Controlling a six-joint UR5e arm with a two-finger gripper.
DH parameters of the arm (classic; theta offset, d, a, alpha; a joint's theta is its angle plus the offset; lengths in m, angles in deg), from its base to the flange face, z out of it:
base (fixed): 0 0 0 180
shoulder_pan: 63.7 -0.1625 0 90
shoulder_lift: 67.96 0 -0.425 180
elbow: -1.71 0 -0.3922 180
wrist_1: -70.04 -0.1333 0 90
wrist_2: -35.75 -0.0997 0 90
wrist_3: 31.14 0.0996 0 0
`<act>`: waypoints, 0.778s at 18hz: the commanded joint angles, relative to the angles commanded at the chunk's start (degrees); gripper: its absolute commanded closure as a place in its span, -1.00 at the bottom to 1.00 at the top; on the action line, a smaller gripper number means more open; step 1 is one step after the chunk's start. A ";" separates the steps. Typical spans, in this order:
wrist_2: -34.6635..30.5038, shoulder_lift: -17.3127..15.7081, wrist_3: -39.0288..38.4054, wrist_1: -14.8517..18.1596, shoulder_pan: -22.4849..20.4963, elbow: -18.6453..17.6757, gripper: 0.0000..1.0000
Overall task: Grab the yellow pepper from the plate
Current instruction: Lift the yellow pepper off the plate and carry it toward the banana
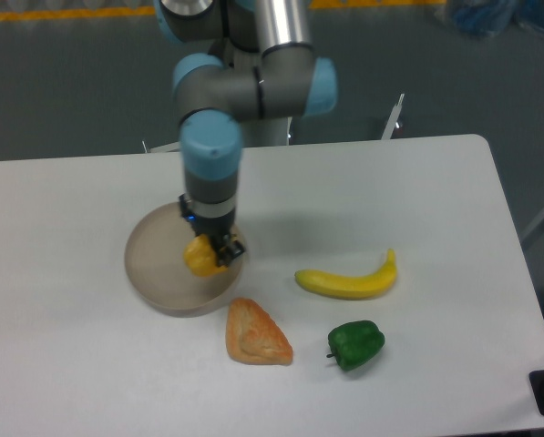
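The fingers point(219, 255) pinch the yellow pepper point(201, 256) at the plate's point(153, 273) three o'clock side. It looks light, hard and bumpy, so squeezing its fat middle seems best.

Silver-grey tubular arm point(281, 27) with pale blue joint caps — small end effector point(219, 255), seemingly black.

The yellow pepper point(201, 256) is a small, blocky, yellow-orange toy with rounded ribs. It sits toward the 3 o'clock side of the plate point(153, 266); whether it touches the dish cannot be told. Its upper right side is hidden and its stem is not visible. The plate is a round, shallow, beige-grey dish with a raised rim, much wider than the pepper, lying flat on the white table toward 9 o'clock of the tabletop's middle.
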 joint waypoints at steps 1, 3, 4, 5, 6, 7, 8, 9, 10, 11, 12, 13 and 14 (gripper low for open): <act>-0.09 -0.09 1.05 1.58 -1.58 0.88 0.81; -0.26 -0.35 5.17 5.36 -5.27 2.20 0.82; -0.35 -0.53 8.15 6.77 -7.12 2.81 0.82; -0.35 -0.53 10.71 7.74 -8.79 3.34 0.82; -0.44 -0.53 12.30 8.01 -10.20 3.78 0.82; -0.53 -0.53 13.44 7.84 -11.43 4.05 0.82; -0.88 -0.53 14.33 7.92 -12.75 4.66 0.82; -1.49 -0.53 16.16 7.84 -14.24 5.36 0.82; -2.19 -0.36 17.49 7.75 -14.86 5.89 0.82; -4.20 0.17 19.15 7.83 -15.57 6.85 0.82; -6.05 0.52 19.95 7.75 -15.75 7.04 0.82; -9.20 1.22 21.09 7.14 -16.01 7.13 0.82; -10.88 2.19 22.49 7.13 -16.62 7.65 0.81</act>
